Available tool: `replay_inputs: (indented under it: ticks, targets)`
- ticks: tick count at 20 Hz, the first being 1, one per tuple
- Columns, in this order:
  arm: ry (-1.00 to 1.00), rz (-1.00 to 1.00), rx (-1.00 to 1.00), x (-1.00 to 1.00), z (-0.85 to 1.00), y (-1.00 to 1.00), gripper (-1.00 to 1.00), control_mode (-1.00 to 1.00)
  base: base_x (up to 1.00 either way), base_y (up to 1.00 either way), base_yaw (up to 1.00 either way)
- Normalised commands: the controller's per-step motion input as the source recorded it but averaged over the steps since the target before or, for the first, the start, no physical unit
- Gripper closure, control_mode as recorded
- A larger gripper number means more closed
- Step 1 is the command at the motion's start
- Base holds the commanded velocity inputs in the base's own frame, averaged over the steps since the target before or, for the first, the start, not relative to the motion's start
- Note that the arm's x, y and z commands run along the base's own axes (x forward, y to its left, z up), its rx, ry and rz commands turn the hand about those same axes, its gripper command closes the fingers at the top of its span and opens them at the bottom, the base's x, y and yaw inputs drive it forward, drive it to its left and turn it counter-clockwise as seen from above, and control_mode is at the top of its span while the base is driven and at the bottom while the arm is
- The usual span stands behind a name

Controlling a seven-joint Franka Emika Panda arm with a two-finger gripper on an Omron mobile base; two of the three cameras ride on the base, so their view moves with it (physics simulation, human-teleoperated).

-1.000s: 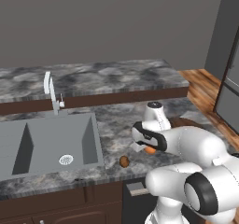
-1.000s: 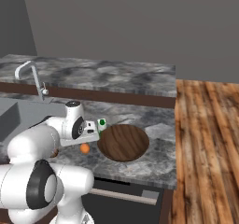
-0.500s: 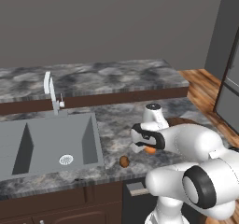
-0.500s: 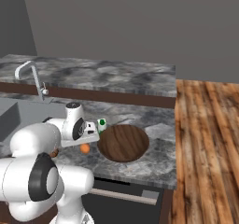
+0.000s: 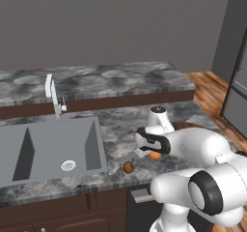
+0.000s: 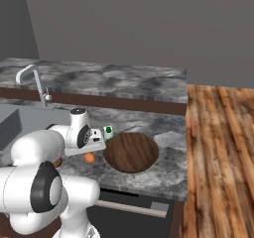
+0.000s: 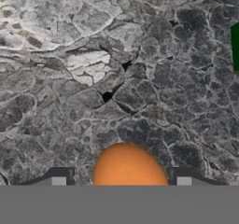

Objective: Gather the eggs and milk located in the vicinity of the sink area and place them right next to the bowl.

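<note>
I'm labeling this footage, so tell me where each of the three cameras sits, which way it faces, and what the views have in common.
Left base view: behind the arm on its left, looking forward and down over the grey recessed sink and marbled counter; the white arm rises lower right.
Right base view: behind on its right, facing the round dark-brown wooden bowl and small green-topped white milk carton; the arm rises lower left.
Hand view: on the hand, looking down at the counter, fingertips flanking the bright orange egg.
Shared: all three show that egg.
</note>
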Motion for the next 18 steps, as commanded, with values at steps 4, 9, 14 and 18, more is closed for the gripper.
replay_inputs:
  ticks: [4, 9, 14, 18]
  targets:
    - [0.00, 0.00, 0.00, 0.00, -0.01, 0.00, 1.00, -1.00, 0.00, 0.00, 0.00]
    - [0.00, 0.00, 0.00, 0.00, -0.06, 0.00, 1.00, -1.00, 0.00, 0.00, 0.00]
    - [0.00, -0.03, -0.02, 0.00, 0.00, 0.04, 1.00, -1.00, 0.00, 0.00, 0.00]
    - [0.00, -0.10, -0.12, 0.00, 0.00, 0.00, 1.00, -1.00, 0.00, 0.00, 0.00]
